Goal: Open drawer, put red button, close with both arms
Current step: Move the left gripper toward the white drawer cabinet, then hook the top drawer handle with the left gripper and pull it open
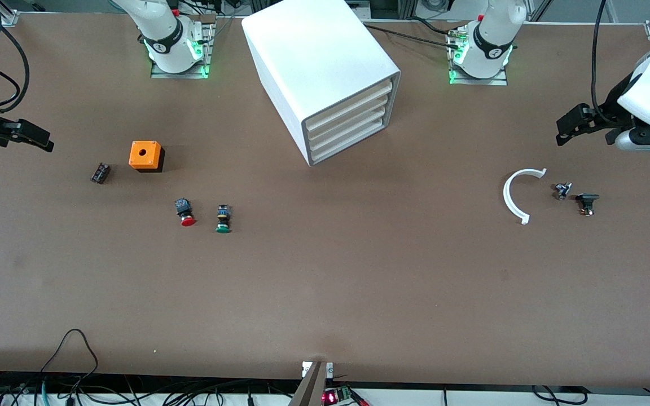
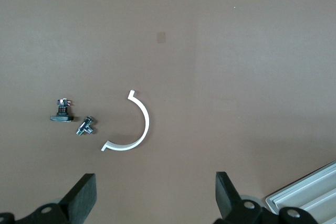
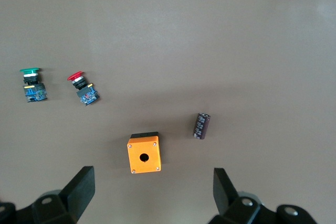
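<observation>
Grippers first, taking the front view from its one edge to the other. At the right arm's end of the table, the right gripper (image 1: 31, 138) hangs with its fingers (image 3: 79, 190) spread wide and nothing between them, over bare table beside the dark capacitor (image 1: 100, 172) and the orange box (image 1: 145, 155). The red button (image 1: 185, 212) lies on its side nearer the front camera than that box, with the green button (image 1: 223, 219) just beside it but apart. It is likely light, rigid plastic; the round cap looks smooth and apt to slip, so the squarer dark body seems the better place to pinch, and lying down it may roll or skid when nudged.

Mid-table stands the white cabinet (image 1: 325, 73), all four drawers shut. The drawer (image 1: 353, 121) to open should slide easily; its flared front lip is the only hold, thin and shallow, so a finger hooked under it looks safest. Which of the four is meant, I cannot tell.

Toward the left arm's end lie a white curved clip (image 1: 517, 194), a small metal fitting (image 1: 562, 190) and a black part (image 1: 587, 203). Above them the left gripper (image 1: 570, 127) waits, its fingers (image 2: 81, 195) also wide apart and empty.
</observation>
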Controlling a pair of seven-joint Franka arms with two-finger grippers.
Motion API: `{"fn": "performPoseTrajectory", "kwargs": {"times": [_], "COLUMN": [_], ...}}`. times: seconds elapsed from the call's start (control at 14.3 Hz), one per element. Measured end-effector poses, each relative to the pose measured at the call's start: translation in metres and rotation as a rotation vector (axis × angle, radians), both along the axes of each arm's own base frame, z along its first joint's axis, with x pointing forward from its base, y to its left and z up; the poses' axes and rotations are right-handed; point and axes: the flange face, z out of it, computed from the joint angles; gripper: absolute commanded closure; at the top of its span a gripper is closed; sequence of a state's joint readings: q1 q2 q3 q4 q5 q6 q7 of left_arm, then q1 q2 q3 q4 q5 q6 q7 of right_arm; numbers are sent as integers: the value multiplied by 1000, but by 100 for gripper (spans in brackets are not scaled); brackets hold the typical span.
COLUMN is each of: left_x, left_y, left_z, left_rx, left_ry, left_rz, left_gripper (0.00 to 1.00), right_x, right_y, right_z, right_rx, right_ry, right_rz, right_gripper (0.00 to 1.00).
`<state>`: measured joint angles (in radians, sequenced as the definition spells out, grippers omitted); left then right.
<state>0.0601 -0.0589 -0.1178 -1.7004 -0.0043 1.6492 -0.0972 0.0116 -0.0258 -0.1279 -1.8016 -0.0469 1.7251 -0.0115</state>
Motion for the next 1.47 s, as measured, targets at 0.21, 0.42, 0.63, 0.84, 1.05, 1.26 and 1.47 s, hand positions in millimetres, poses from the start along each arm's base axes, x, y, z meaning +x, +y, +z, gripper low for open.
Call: {"fn": "performPoseTrajectory", "kwargs": {"times": [0.21, 0.42, 0.63, 0.84, 1.05, 1.26, 1.47], "left_x": [0, 0, 1, 2, -2, -2, 15], "left_y": [-1, -1, -4, -14, -24, -41, -70], "left_z": [1, 4, 2, -2, -8, -17, -79], "left_rx": [0, 0, -1, -1, -16, -82, -113], "left_ry": [-2, -8, -6, 7, 48, 83, 209], "left_rz": [-5, -5, -12, -29, -44, -60, -105], "left_gripper": [0, 0, 0, 0, 0, 0, 0], "right_x": [0, 0, 0, 0, 0, 0, 0], "right_y": [0, 0, 0, 0, -2, -3, -3], "right_z": [0, 0, 0, 0, -1, -2, -2], "right_rx": [0, 0, 2, 2, 2, 2, 2], "right_ry": [0, 1, 1, 3, 5, 5, 5], "right_rz": [1, 8, 28, 29, 26, 24, 24], "right_gripper": [0, 0, 0, 0, 0, 0, 0]}}
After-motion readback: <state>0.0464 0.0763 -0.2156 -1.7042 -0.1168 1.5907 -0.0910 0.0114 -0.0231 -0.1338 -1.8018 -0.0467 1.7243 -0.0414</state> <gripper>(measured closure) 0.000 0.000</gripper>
